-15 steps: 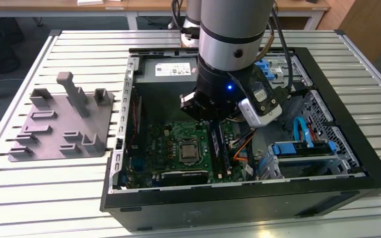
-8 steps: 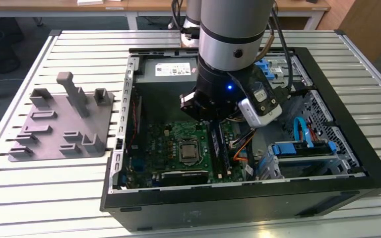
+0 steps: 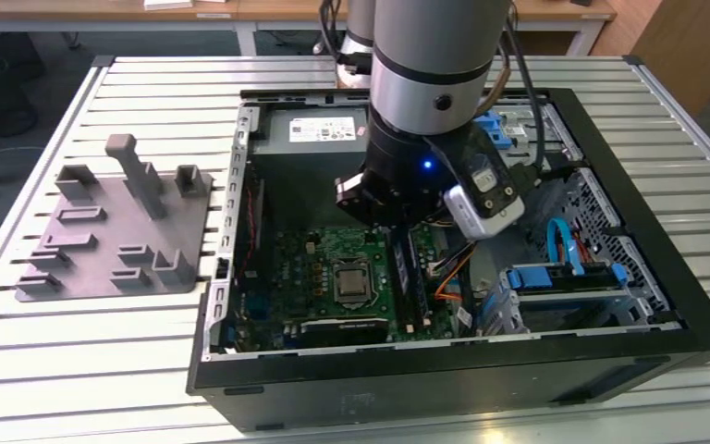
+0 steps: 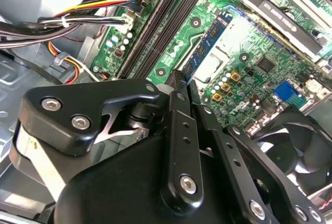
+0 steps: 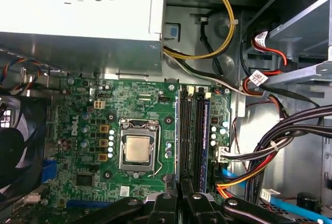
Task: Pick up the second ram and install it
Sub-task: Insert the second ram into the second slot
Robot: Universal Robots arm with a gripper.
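My gripper (image 3: 392, 227) is lowered into the open computer case (image 3: 454, 361), over the motherboard (image 5: 93, 130). Its black fingers (image 4: 176, 130) are shut on the second ram (image 4: 207, 42), a thin dark blue stick seen edge-on that reaches out from the fingertips. In the first wrist view the gripper (image 5: 179, 199) hangs just above the near end of the narrow black memory slots (image 5: 189, 136). The held stick runs parallel to the slots (image 4: 161, 27) and a little above the board.
Another dark blue stick (image 5: 205, 136) stands in the outer slot. Beside the slots lies the processor socket (image 5: 137, 149); a fan (image 5: 15, 146) and the grey power supply (image 5: 78, 22) border the board. Cable bundles (image 5: 270, 146) crowd the slots' other side. A grey holder (image 3: 121, 231) rests outside the case.
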